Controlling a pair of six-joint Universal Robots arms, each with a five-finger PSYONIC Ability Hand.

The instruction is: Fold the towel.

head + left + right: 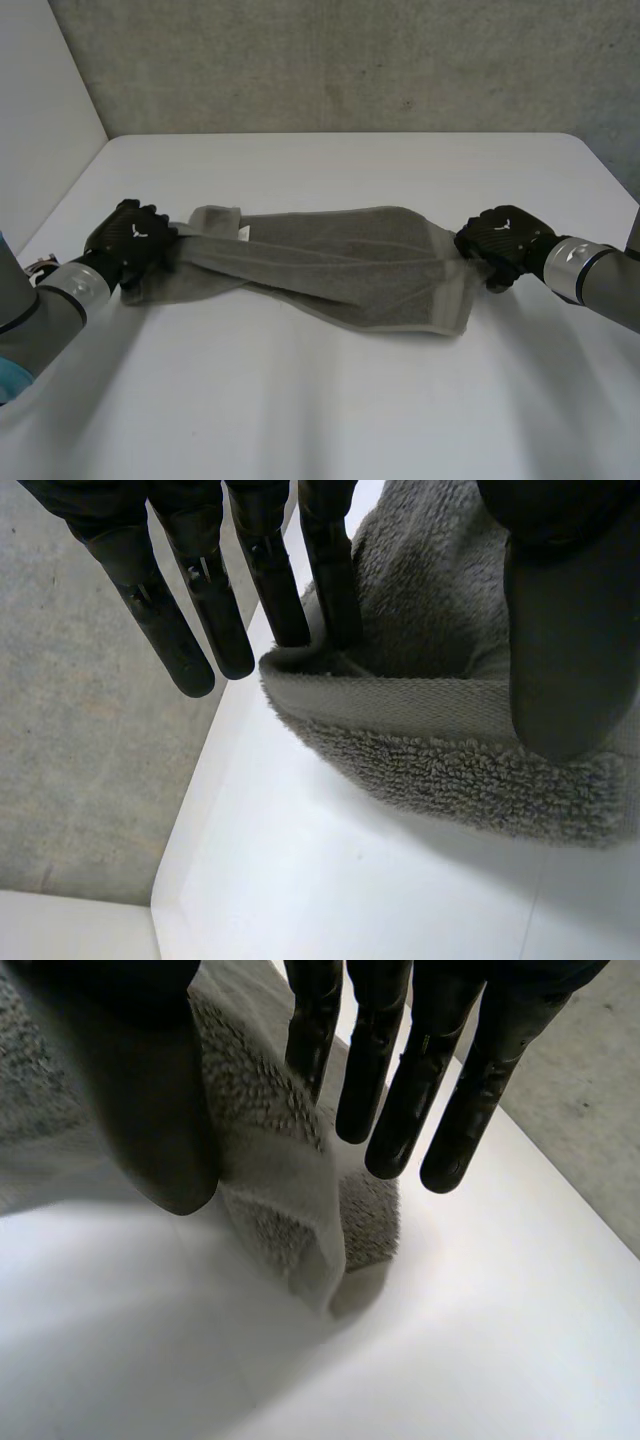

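Status: towel (340,265) is stretched lengthwise across the middle of the bench (320,410), one end in each hand. It is bunched and twisted along its length, and its near edge appears to rest on the bench.

Left hand (130,240): clamped on the towel's left end. In the left wrist view a rolled edge is pinched between the thumb (565,630) and the straight fingers (325,580) nearest it. The outer fingers are clear of the cloth.

Right hand (505,242): clamped on the right end the same way, with cloth caught between the thumb and the nearest finger. The other fingers are off it. A loose corner is seen hanging below this pinch.

No clean fold is judged to be made yet.

Risks from here:
- Both pinches look shallow, with only an edge caught. If more tension is applied, an end could be pulled out.
- The twist has not been taken out. A fold laid over it would likely come out skewed, with the edges mismatched.
- The loose right corner could be trapped underneath when the end is carried over.
- If the ends are brought together without lift, the middle would likely be dragged and bunched on the bench.
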